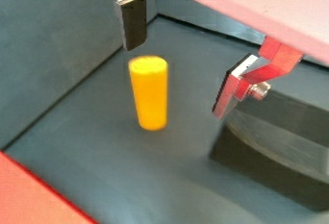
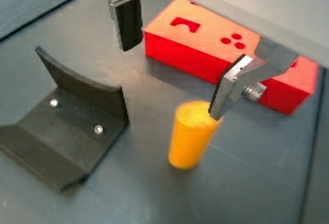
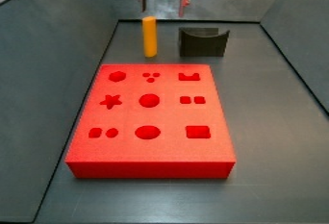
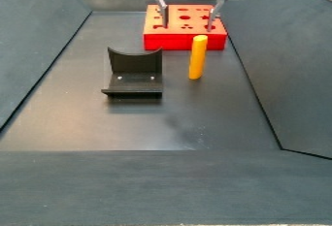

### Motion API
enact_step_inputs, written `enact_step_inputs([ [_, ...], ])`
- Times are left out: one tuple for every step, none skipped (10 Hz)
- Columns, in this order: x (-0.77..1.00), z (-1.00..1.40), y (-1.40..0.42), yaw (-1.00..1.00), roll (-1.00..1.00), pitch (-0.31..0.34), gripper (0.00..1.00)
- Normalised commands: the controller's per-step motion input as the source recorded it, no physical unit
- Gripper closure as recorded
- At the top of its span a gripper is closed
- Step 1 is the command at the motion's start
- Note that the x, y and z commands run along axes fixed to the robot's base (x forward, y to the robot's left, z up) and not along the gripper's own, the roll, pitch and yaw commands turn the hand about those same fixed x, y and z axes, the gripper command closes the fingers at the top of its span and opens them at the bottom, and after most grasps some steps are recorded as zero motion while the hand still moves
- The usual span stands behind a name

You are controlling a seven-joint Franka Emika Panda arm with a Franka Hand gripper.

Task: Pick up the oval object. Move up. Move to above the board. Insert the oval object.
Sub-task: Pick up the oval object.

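The tool (image 2: 178, 60) hangs wide open and empty above the oval object (image 2: 190, 136), whose top sits below and between the fingers (image 1: 131, 21), touching neither. The peg stands upright on the dark floor (image 4: 195, 123), beside the fixture (image 4: 132, 73), with free floor around it.

A dark grey matte floor (image 4: 169, 123) fills the middle of both side views, hemmed by dark sloping walls (image 4: 49, 60) rising at left and right; soft, even light leaves a faint sheen low in the frame
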Motion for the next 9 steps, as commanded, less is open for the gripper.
enact_step_inputs([
  [0.0,0.0,0.0,0.0,0.03,0.019,0.0],
  [0.16,-0.19,0.0,-0.55,0.13,0.056,0.0],
  [0.08,-0.23,0.11,-0.79,0.05,0.036,0.0],
  [-0.24,-0.2,0.2,-0.34,0.06,0.053,0.0],
  [-0.19,-0.34,0.22,-0.07,0.01,0.0,0.0],
  [-0.14,-0.46,0.22,0.0,0.0,0.0,0.0],
  [-0.1,-0.38,0.15,0.0,0.0,0.0,0.0],
  [-0.11,-0.38,0.02,-0.05,0.0,0.0,0.0],
  [-0.25,-0.4,0.0,-0.09,0.05,-0.001,0.0],
])
